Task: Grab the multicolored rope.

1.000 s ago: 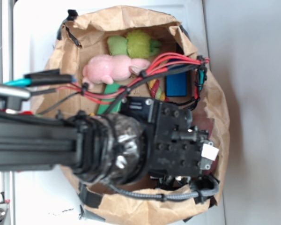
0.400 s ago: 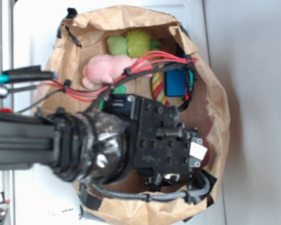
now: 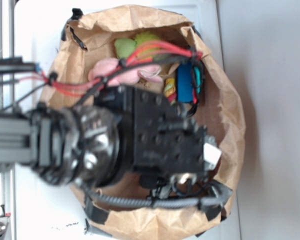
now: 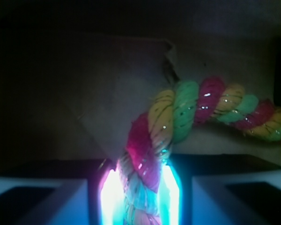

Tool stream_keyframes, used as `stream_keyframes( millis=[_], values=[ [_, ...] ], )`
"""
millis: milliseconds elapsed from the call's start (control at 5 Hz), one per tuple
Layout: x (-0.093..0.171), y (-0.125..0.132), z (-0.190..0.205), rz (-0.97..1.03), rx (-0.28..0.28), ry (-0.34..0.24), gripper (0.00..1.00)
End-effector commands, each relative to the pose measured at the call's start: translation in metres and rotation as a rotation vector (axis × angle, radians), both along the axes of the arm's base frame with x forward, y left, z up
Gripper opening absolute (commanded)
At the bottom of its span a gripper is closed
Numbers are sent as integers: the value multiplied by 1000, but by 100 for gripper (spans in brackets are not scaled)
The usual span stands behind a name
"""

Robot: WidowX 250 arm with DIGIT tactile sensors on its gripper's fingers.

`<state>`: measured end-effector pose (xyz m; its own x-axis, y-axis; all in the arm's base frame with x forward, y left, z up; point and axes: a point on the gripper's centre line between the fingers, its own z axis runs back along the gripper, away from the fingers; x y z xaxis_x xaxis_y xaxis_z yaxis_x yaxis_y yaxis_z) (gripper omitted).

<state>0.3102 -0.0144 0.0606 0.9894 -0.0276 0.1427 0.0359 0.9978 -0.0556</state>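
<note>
Looking down in the exterior view: arm enters from 9 o'clock, its black wrist block filling the middle of a brown paper bag (image 3: 230,125). Pink plush toy (image 3: 115,70) lies at 11 o'clock of the bag floor, green plush toy (image 3: 127,45) at 12, both partly behind red and black cables. A short stretch of the multicolored rope (image 3: 169,90) shows just past the wrist block, beside a blue block (image 3: 184,82) at 1 o'clock. Fingers hidden here. Wrist view: gripper (image 4: 139,187) at 6 o'clock, glowing fingers (image 4: 111,192) pressed against both sides of the rope (image 4: 178,117), which rises between them and curls away toward 3 o'clock over the dim bag floor.
</note>
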Motion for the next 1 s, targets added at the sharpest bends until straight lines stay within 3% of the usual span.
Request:
stream_keyframes(
  millis=[0, 200, 400, 600, 800],
  values=[
    [21, 36, 82, 58, -127, -113, 0],
    [15, 41, 98, 36, -174, -115, 0],
    [5, 41, 108, 22, -174, -148, 0],
    [-12, 41, 121, 32, -144, -196, 0],
    [-18, 39, 127, 83, -47, -188, 0]
  ],
)
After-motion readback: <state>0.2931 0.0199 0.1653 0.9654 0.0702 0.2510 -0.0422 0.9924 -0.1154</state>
